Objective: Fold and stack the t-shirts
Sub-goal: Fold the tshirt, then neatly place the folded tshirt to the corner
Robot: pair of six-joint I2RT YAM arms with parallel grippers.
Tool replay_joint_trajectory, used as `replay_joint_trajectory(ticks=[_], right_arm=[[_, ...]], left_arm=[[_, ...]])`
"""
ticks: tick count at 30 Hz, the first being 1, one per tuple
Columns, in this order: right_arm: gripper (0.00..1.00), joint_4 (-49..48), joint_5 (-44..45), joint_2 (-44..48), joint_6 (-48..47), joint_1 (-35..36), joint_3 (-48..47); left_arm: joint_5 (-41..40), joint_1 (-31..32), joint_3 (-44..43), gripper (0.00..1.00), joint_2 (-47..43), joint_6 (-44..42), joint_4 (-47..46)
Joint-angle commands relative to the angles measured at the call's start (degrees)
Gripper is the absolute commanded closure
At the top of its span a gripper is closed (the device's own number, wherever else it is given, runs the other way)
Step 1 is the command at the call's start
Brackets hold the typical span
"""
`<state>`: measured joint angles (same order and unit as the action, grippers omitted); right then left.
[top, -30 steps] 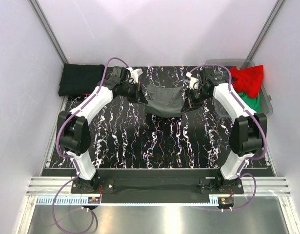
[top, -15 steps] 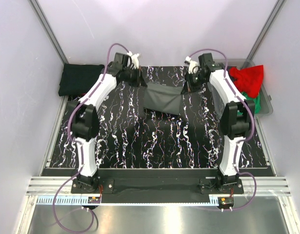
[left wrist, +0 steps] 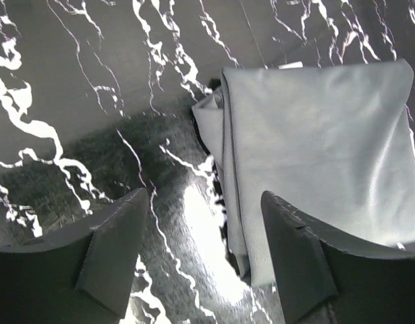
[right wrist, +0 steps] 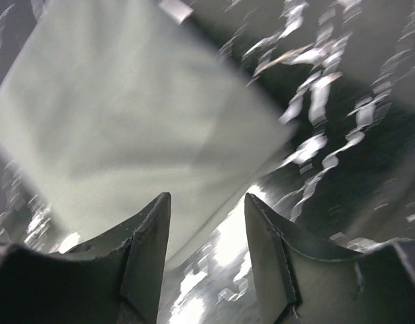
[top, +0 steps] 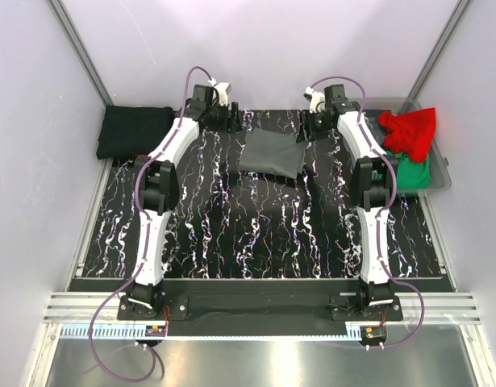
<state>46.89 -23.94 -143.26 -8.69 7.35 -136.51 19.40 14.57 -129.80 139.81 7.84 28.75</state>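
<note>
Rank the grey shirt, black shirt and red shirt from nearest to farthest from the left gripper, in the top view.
1. Grey shirt, just right of the left gripper.
2. Black shirt, far left.
3. Red shirt, in the bin, right.

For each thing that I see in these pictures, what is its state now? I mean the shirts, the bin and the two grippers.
dark grey t-shirt: folded, flat on the table, held by neither gripper.
black t-shirt: folded, at the far left edge.
bin: no lid on it, shirts inside.
red t-shirt: crumpled, in the bin.
green t-shirt: unfolded, in the bin, partly under the red one.
left gripper: open, empty.
right gripper: open, empty.
</note>
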Motion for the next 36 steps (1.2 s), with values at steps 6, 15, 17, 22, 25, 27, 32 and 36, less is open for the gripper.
replay_joint_trajectory(ticks=[6, 15, 17, 22, 25, 27, 32, 36], right_arm=[[0.49, -0.7, -10.3, 9.8, 1.8, 2.9, 10.5], [0.49, 2.1, -7.4, 4.5, -0.3, 3.1, 9.0], [0.49, 2.3, -7.1, 3.4, -0.7, 3.1, 8.7], [0.49, 2.9, -5.9, 1.1, -1.3, 3.2, 8.2], [0.49, 3.3, -5.2, -0.3, -2.1, 3.3, 7.9], [0.49, 3.5, -4.9, -1.1, -2.2, 3.3, 7.3], [0.49, 3.7, -4.0, -2.8, -2.9, 3.5, 5.9], [0.49, 3.6, -3.3, -3.3, -3.4, 3.9, 4.8]], left_arm=[[16.2, -2.5, 5.9, 0.24, -3.6, 2.1, 2.0], [32.1, -3.8, 12.6, 0.21, 2.9, 19.5, -10.7], [33.1, -3.8, 11.9, 0.21, 4.7, 22.0, -12.1], [34.2, -3.8, 9.9, 0.20, 7.8, 24.0, -13.7], [35.7, -3.6, 9.5, 0.21, 9.5, 25.5, -15.6], [36.5, -3.0, 8.6, 0.23, 10.9, 25.7, -15.7], [38.1, -1.0, 8.2, 0.27, 12.4, 27.8, -17.2], [38.3, 0.1, 8.0, 0.31, 12.6, 28.3, -17.4]])
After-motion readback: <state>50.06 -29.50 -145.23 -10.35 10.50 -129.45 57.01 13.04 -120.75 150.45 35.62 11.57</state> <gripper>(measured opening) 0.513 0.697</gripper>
